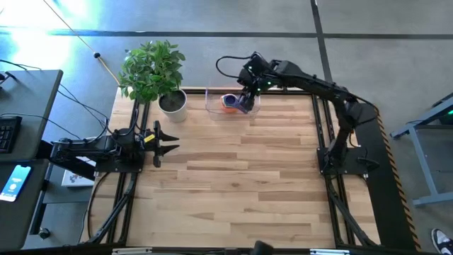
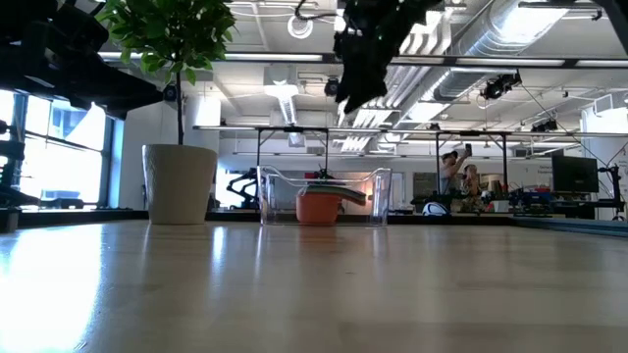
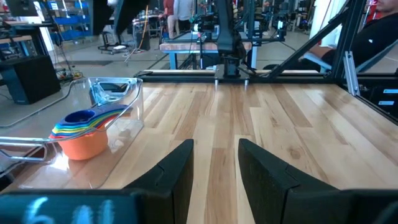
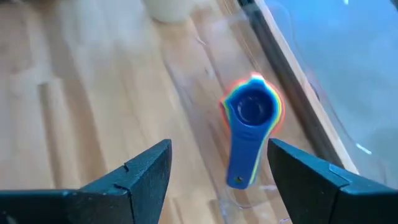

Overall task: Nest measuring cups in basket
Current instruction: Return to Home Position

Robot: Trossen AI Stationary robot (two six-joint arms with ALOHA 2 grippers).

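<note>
The measuring cups (image 4: 251, 115) sit nested in one stack, blue innermost and orange outermost, inside the clear basket (image 1: 212, 106) at the table's far edge. In the left wrist view the stack (image 3: 84, 130) rests on the basket's floor, its handles fanned toward the basket's inside. My right gripper (image 4: 221, 174) hovers open above the stack, fingers pointing down and straddling the blue handle without touching; in the low view it (image 2: 358, 78) hangs well above the basket (image 2: 324, 196). My left gripper (image 1: 168, 147) waits open at the table's left side.
A white plant pot (image 1: 173, 103) with a leafy plant (image 1: 151, 67) stands just left of the basket at the far edge. The wooden tabletop (image 1: 241, 184) stretches bare between the arms. People and workshop equipment show in the room beyond the table.
</note>
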